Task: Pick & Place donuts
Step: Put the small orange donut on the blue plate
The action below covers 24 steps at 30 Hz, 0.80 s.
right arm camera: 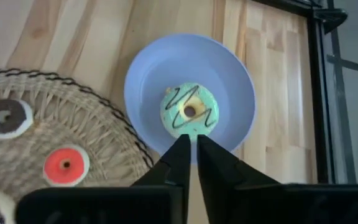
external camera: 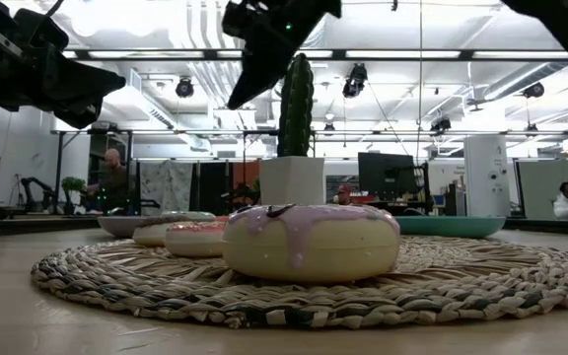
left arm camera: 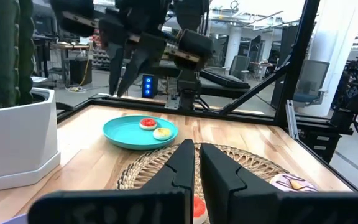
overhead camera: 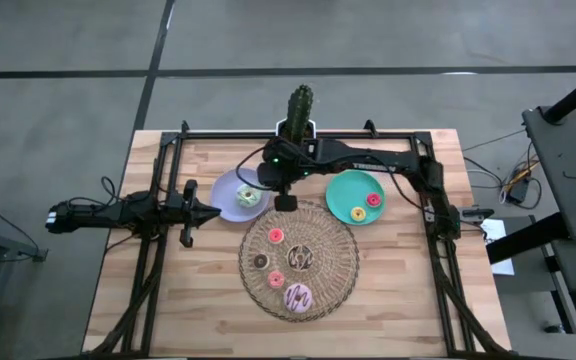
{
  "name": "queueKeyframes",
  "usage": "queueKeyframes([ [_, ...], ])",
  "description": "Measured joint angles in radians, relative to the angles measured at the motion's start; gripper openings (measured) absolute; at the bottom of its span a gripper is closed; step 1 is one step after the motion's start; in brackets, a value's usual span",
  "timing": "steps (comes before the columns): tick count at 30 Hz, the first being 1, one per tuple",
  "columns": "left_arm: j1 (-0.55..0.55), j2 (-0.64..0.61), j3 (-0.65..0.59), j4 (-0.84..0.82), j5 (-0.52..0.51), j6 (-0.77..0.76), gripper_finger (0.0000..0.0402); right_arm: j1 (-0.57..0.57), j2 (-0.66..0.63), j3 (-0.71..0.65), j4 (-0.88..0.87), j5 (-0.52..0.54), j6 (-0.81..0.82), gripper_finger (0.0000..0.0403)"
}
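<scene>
The white-green donut (right arm camera: 189, 111) lies flat in the middle of the lavender plate (right arm camera: 229, 74). My right gripper (right arm camera: 189, 146) hangs above the plate's right rim, shut and holding nothing; the low view shows it (external camera: 254, 69) high over the table. A red donut (overhead camera: 275, 236), a brown-white one (overhead camera: 300, 257), a tiny dark brown one (overhead camera: 261, 262), an orange one (overhead camera: 276, 279) and the pink one (external camera: 312, 242) lie on the wicker mat (overhead camera: 333, 262). Tiny red (overhead camera: 373, 199) and yellow (overhead camera: 357, 213) donuts sit on the teal plate (overhead camera: 343, 190). My left gripper (overhead camera: 190, 210) waits shut left of the lavender plate.
A cactus (overhead camera: 300, 102) in a white pot (external camera: 292, 180) stands at the table's far edge, behind the two plates. A black frame (overhead camera: 398, 135) runs along the far and side edges. Bare wood lies left and right of the mat. People show in the room beyond.
</scene>
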Motion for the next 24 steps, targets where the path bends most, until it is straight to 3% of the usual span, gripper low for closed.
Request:
queueKeyframes([
  [14,0.000,0.000,0.000,0.000,0.000,0.000,0.0000,0.001,-0.352,-0.458,0.159,-0.001,0.001,0.0009],
  [24,0.000,0.000,0.000,0.000,0.000,0.000,0.0000,0.031,-0.530,-0.670,0.218,0.000,0.066,0.0008],
])
